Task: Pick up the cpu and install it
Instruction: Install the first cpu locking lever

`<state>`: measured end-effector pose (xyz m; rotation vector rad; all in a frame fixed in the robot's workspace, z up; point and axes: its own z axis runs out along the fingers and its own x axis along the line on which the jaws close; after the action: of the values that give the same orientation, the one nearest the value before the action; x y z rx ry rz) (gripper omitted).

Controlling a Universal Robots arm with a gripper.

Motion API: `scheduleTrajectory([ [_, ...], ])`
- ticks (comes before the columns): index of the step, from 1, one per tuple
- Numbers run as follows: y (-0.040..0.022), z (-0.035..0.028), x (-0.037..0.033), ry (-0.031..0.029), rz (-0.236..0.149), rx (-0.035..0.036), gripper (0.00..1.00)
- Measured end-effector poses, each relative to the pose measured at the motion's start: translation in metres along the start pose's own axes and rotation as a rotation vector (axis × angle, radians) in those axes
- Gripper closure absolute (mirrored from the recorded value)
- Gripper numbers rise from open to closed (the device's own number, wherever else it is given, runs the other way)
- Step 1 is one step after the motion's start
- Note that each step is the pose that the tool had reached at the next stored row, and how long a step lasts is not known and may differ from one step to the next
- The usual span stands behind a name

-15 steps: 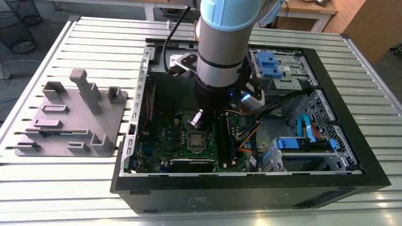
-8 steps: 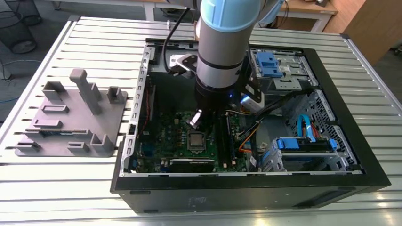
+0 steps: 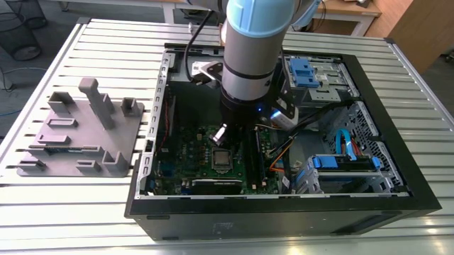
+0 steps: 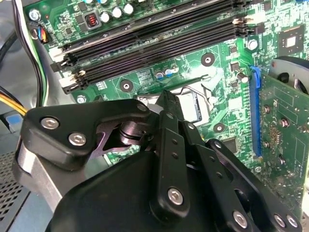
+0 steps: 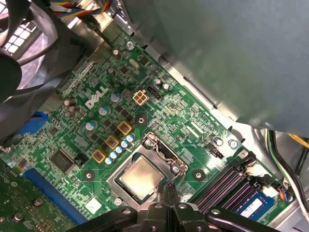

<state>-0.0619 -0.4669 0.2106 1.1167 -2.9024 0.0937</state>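
Gripper [image 5: 167, 189] was pinched closed with nothing in it, fingertips right at the edge of the silvery square cpu [image 5: 140, 178], which sat in the metal-framed socket [image 5: 166, 155].

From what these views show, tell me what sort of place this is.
Probably a robotics lab or test cell for PC assembly: an open computer case lies on a slatted metal table, beside a gray fixture, with the cpu seated on the motherboard.

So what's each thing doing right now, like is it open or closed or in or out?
cpu: lying flat in the socket.
socket: closed, its frame over the chip's edges.
gripper: just above the chip, holding nothing that I can see; shut.
computer case: on its side, side panel off.
memory slots: at least one filled.
gray fixture: on the table, outside the case.
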Motion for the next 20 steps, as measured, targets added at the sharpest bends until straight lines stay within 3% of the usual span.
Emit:
scheduleTrajectory([
  [11,-0.0013,0.002,0.0009,0.0062,0.051,0.0015,0.89],
  [16,-0.0014,0.0022,0.001,0.0062,0.054,0.0015,0.89],
  [20,-0.0017,0.0028,0.0012,0.0079,0.091,-0.0005,0.89],
])
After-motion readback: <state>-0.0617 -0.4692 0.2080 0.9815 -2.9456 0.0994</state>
